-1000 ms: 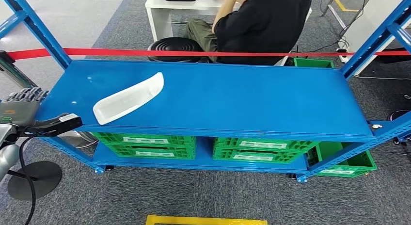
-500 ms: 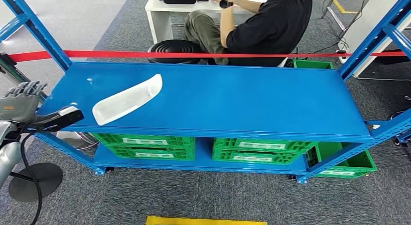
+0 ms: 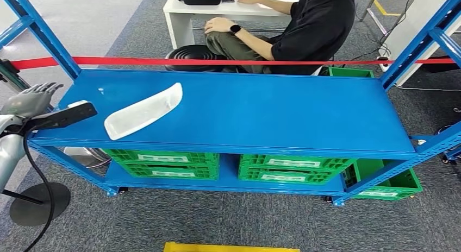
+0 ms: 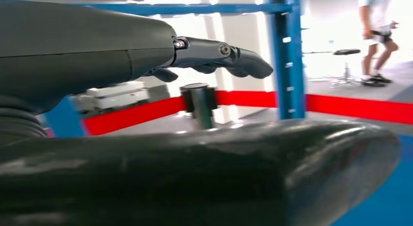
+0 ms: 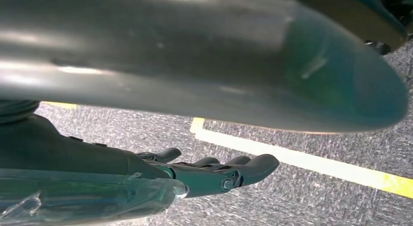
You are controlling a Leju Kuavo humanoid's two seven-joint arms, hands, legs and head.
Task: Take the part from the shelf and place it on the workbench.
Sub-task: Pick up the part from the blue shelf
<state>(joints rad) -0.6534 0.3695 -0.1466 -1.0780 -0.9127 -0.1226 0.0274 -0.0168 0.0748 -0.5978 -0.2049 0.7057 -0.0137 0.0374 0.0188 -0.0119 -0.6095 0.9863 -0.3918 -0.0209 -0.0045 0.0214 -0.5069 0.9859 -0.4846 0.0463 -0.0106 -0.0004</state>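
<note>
Head view: your left hand empty, fingers spread, well short of white part, which lies untouched on shelf. Right hand empty, fingers apart, hanging over floor. Grasp, carry, placement all left.

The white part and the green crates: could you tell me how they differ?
The white part is curved, single, and lies on the blue shelf's top deck; the green crates are boxy, several, and sit on the deck below. The part lies slantwise, the crates square to the edge.
</note>
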